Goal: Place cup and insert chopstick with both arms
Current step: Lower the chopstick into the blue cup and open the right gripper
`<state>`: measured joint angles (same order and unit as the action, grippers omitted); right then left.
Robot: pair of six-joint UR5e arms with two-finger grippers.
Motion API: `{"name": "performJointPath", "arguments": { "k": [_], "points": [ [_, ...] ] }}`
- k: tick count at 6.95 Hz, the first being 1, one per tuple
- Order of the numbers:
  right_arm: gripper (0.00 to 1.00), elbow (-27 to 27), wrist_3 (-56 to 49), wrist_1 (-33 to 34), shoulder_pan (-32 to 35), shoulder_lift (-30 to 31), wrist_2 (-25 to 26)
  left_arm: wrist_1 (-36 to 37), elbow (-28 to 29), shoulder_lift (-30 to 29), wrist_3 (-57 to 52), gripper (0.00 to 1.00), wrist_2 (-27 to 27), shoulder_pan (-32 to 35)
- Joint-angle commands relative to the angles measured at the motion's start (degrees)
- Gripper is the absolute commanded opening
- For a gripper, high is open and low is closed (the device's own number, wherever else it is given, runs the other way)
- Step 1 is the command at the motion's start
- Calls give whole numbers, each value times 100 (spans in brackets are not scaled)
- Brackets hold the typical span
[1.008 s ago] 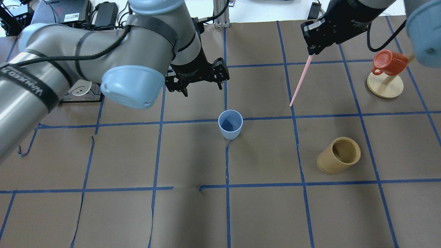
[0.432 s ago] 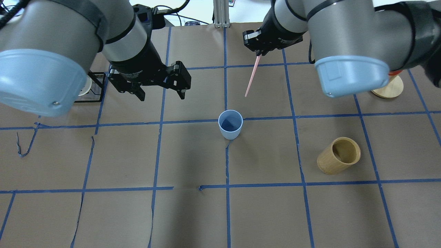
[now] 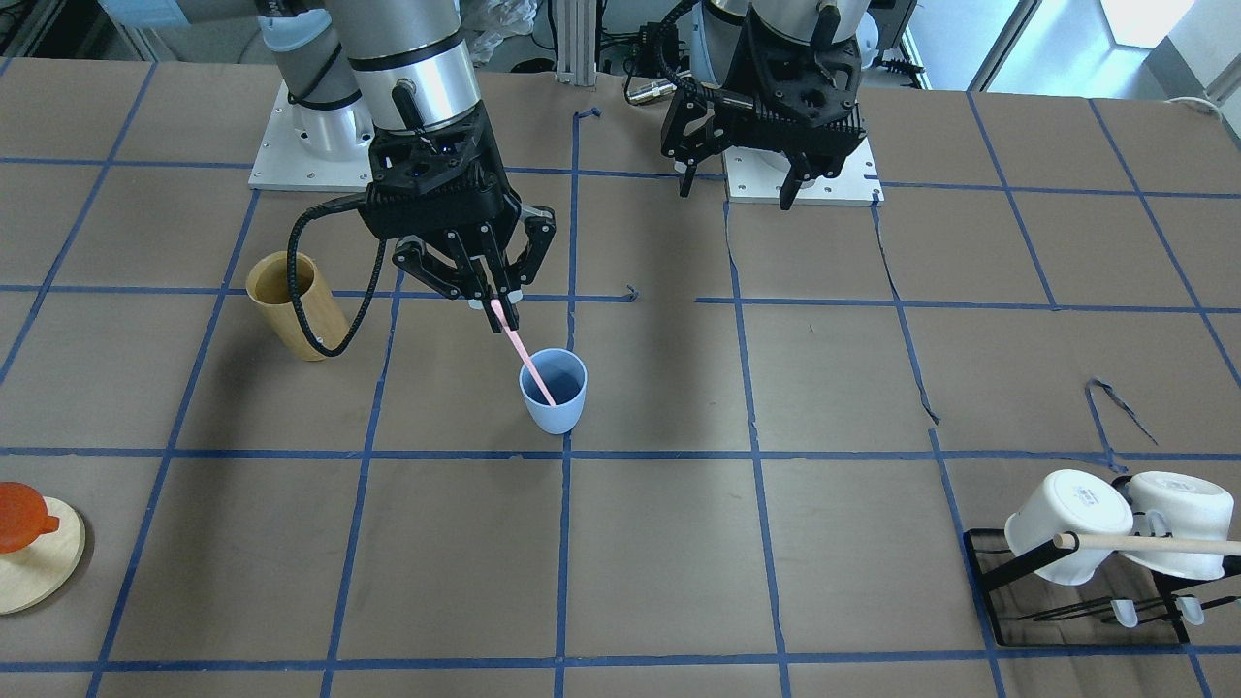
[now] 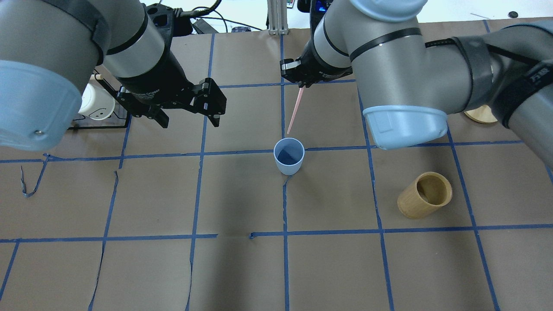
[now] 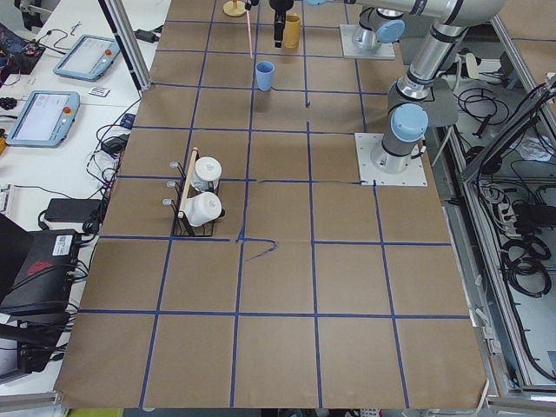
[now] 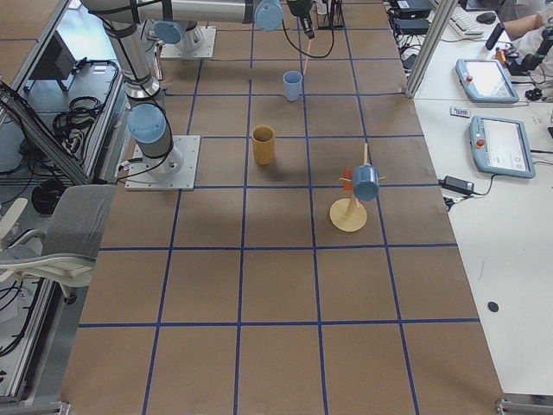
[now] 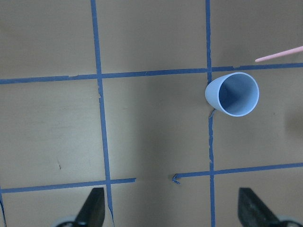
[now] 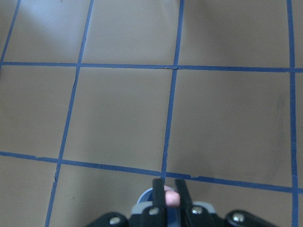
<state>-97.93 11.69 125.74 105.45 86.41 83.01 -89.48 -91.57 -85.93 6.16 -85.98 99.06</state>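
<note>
Bright, even overhead lighting is recorded in all views. Broad, soft-edged shadows are cast on the brown paper [image 4: 142, 268] around the blue cup [image 4: 289, 155], darkest on its camera side in the overhead view. In the front-facing view, an overexposed patch is seen far behind the cup. In the right wrist view, the right gripper [image 8: 169, 184] and pink chopstick [image 8: 171, 197] are rendered out of focus.

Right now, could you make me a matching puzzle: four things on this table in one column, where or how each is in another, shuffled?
1 blue cup
2 pink chopstick
3 wooden cup
4 white mugs

A hung on the black rack
B pinched in the right fingers
C upright in the middle
D on the robot's right half

Pairs: 1-C, 2-B, 3-D, 4-A.
</note>
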Motion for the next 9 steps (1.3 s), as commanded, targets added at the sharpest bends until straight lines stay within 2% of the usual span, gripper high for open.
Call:
{"name": "performJointPath", "arguments": {
  "k": [1, 4, 5, 6, 7, 8, 9],
  "points": [
    [7, -209, 18, 82, 107, 8, -13, 193, 25, -72, -61, 100, 2, -97],
    [9, -358, -35, 248, 204, -10, 13, 405, 25, -117, -106, 100, 29, -221],
    [16, -454, -27, 293, 204, -10, 13, 405, 16, -100, -106, 100, 29, -229],
    [45, -586, -18, 450, 204, -19, 13, 414, -10, -91, -106, 100, 29, -221],
    [82, -683, 17, 782, 204, -36, 13, 414, -28, -65, -106, 100, 20, -221],
    [98, -701, 52, 933, 204, -45, 13, 414, -37, -47, -106, 100, 20, -221],
    [100, -658, 61, 918, 204, -45, 30, 414, -37, -38, -97, 100, 20, -221]
  ]
}}
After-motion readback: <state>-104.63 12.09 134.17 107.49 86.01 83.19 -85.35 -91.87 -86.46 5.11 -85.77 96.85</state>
